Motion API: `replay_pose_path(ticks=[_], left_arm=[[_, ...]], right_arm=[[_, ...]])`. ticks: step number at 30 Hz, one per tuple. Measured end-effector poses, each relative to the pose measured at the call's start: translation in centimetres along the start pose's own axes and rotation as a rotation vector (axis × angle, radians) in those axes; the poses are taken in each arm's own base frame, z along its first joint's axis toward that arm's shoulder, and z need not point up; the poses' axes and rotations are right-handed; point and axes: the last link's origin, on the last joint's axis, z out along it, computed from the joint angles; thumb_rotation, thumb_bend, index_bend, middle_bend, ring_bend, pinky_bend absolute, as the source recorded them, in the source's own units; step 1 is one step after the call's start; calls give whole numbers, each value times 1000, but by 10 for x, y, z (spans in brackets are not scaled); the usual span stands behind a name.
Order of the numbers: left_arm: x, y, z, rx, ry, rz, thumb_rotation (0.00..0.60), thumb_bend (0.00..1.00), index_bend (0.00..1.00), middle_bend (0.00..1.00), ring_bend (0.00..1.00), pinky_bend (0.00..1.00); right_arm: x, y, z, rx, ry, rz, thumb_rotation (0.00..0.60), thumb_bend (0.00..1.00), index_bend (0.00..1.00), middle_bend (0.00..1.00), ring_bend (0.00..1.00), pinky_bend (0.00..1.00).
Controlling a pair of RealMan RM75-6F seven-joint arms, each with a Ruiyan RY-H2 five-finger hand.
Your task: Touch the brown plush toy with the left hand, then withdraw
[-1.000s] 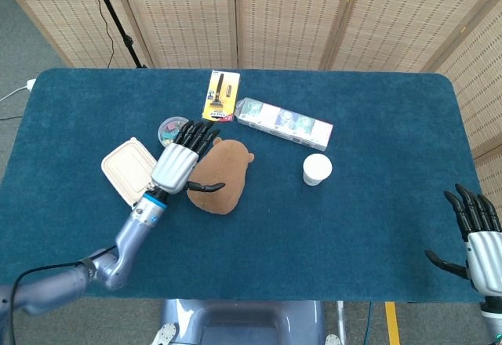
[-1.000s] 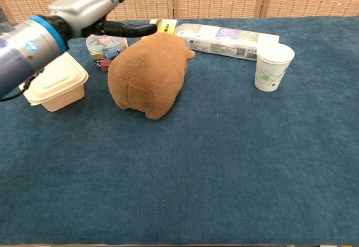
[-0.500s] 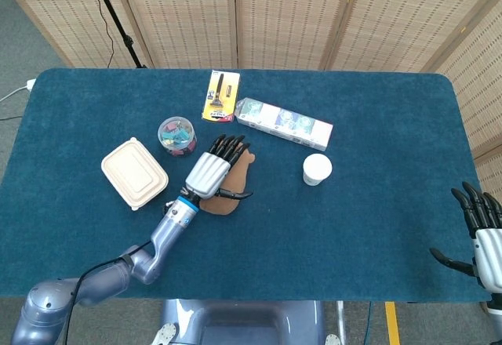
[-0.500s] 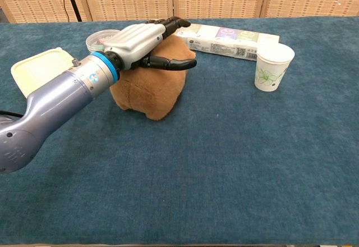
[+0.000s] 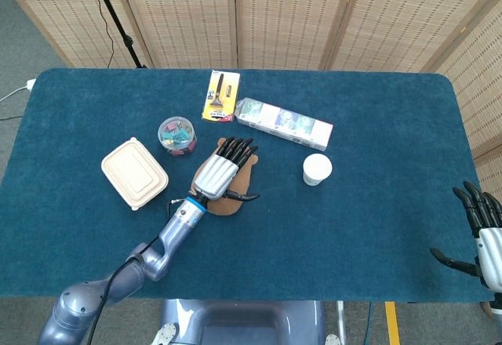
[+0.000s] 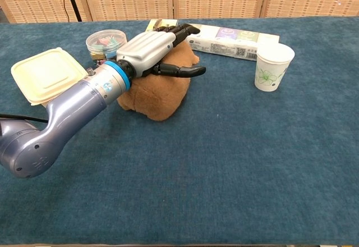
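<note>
Since half a second ago, the left robot hand has slid a little further right and now lies flat on top of the brown plush toy, fingers stretched out together and thumb stuck out to the right, holding nothing.

Furthest left on the blue bench sits a closed cream food box. Just behind and right of it is a clear tub of coloured clips. The toy lies near the middle-left of the bench, its long axis running from near-left to far-right; its narrower end with the small ears points away toward the far right, toward the long printed carton. A yellow blister pack with a black tool lies behind the toy. Right of the toy, apart from it, a white paper cup stands upright. At the far right edge the right robot hand hovers beside the bench, fingers spread and empty.
</note>
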Motion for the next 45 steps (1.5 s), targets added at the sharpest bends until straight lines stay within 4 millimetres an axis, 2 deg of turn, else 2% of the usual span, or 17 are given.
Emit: replay_pose_path(ticks=[8,13,22,26,31,36,45], left_arm=[[-11,0,-1,-1,-20,-23,55,0,0,0,0,0],[-15,8,1,-11,-19,-47,55,0,0,0,0,0],[-12,14,4,-17,10,-60,54,0,0,0,0,0],[-6,12,5,-18,35,-68,48,0,0,0,0,0],[5,10,6,-27,65,-77,8,0,0,0,0,0],[20,7,4,-48,94,-68,2,0,0,0,0,0],[57,5,-13,-86,105,-77,3,0,0,0,0,0]], right_arm=[[4,1,-1,-5,12,4,600,0,0,0,0,0],[4,0,-2,-4,7,5,600,0,0,0,0,0],[4,0,-3,-2,7,9,600,0,0,0,0,0],[4,0,-3,-2,4,11,600,0,0,0,0,0],[3,-1,-3,0,1,6,600,0,0,0,0,0],[0,-2,-3,2,-6,0,600,0,0,0,0,0],[-5,-6,-4,10,-20,-16,600,0,0,0,0,0]])
